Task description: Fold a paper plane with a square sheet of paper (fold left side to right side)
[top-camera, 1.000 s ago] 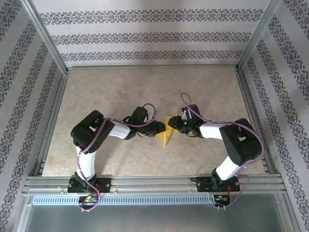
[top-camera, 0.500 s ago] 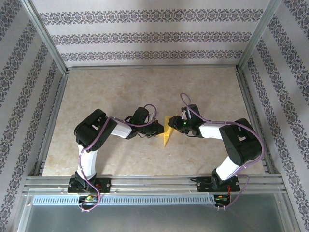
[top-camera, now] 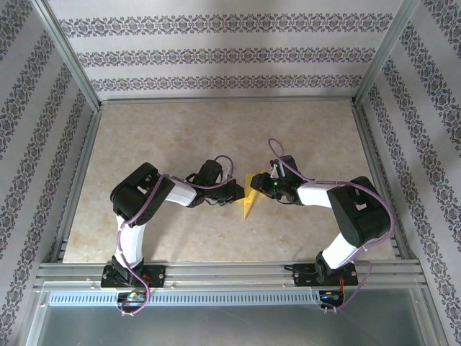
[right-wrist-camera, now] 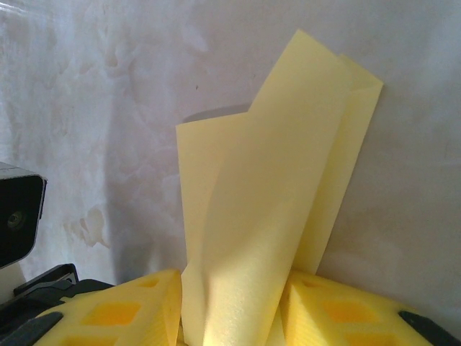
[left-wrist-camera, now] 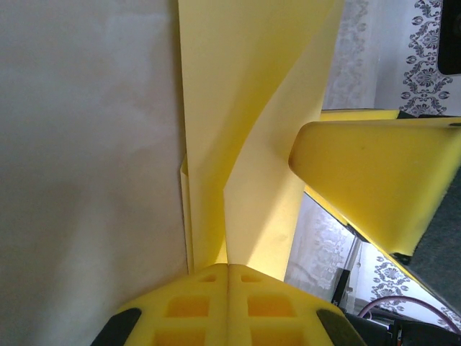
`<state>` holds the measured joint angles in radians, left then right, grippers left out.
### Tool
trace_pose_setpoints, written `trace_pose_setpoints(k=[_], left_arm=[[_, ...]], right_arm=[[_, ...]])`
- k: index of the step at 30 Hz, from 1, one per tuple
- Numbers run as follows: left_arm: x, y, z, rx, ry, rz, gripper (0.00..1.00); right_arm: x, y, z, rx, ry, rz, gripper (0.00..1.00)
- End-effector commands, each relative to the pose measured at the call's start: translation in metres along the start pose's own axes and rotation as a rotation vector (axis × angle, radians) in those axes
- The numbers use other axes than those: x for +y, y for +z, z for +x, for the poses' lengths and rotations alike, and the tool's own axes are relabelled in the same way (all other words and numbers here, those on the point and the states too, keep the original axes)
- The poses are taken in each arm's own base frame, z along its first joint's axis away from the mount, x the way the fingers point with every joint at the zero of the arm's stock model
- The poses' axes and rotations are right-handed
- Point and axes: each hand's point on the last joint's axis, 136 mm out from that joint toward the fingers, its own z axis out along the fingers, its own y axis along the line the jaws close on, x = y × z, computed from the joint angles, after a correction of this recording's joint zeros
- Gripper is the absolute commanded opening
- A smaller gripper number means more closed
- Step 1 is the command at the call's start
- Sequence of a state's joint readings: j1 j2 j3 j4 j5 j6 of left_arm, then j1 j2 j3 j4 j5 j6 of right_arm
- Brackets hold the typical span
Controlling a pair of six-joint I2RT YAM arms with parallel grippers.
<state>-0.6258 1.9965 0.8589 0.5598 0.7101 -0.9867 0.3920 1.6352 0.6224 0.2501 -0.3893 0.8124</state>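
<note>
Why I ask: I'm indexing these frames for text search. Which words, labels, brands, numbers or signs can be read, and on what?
No readable text anywhere.
yellow paper sheet: plain and unprinted in both wrist views.
wallpaper: ornamental pattern only, no letters.
left arm base and right arm base: any marking is too small to read.

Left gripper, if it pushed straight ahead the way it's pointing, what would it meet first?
The left gripper is shut on the yellow paper, which would travel with it. Beyond that, probably the right gripper facing it across the same sheet, though depth is unclear.
</note>
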Motion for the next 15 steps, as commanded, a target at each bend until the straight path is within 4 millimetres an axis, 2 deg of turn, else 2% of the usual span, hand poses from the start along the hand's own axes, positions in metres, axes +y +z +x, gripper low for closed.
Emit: trace_pose_setpoints(k=[1,15], left_arm=[[0.0183,-0.0077,-0.0073,-0.033,-0.016,-0.075,0.0],[0.0278,-0.009,-0.0043,-0.026,-0.037,-0.122,0.0]], right_arm=[[-0.0124,0.0109,0.0119,0.039,-0.019,0.054,0.43],[-0.0148,0.0123,0.0137,0.051,-0.019,0.064,0.43]])
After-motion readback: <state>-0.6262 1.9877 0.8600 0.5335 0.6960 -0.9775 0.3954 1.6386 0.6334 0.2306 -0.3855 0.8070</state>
